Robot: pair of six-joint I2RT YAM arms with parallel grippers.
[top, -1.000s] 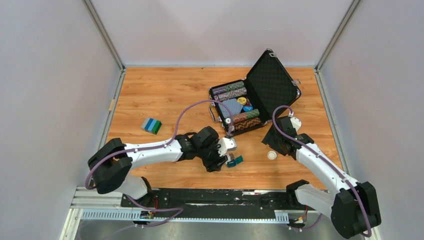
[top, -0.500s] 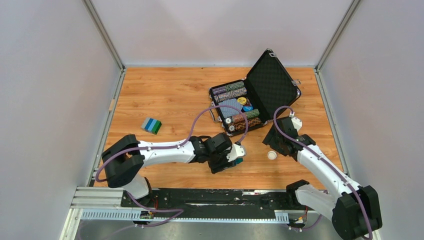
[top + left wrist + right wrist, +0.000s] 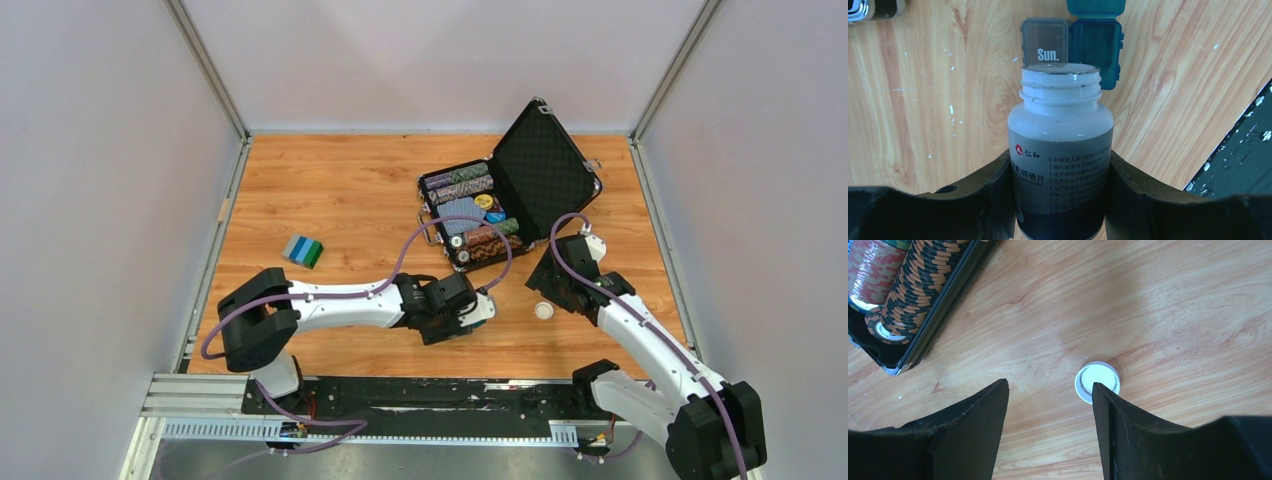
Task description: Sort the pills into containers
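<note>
Two arms reach over a light wooden table (image 3: 330,190) in the top view. The left gripper (image 3: 466,312) lies low at the near middle, clamped on a white plastic bottle with a grey label (image 3: 477,303). A tiny dark-teal square box (image 3: 486,312) sits just beyond the bottle's mouth. The right gripper (image 3: 552,296) hangs above a round white cap (image 3: 543,311), which lies flat on the table, right of the box and apart from it. A black chip case (image 3: 545,165) stands open behind both grippers, rows of chips inside. A small stack of blue and green blocks (image 3: 302,251) lies well apart on the left. In the left wrist view, the jaws press on both sides of the bottle's label. The bottle is uncapped, its threaded neck pointing at the box. The box lies on the table with its lid swung open. A translucent grey box marked "Sun." (image 3: 1044,42) lies just beside it, partly hidden behind the bottle's rim. Whether any pills are in the box cannot be told. In the right wrist view, the jaws stand apart with nothing between them. The cap lies mouth up, partly hidden behind one fingertip (image 3: 1100,395). A corner of the chip case shows at upper left.
</note>
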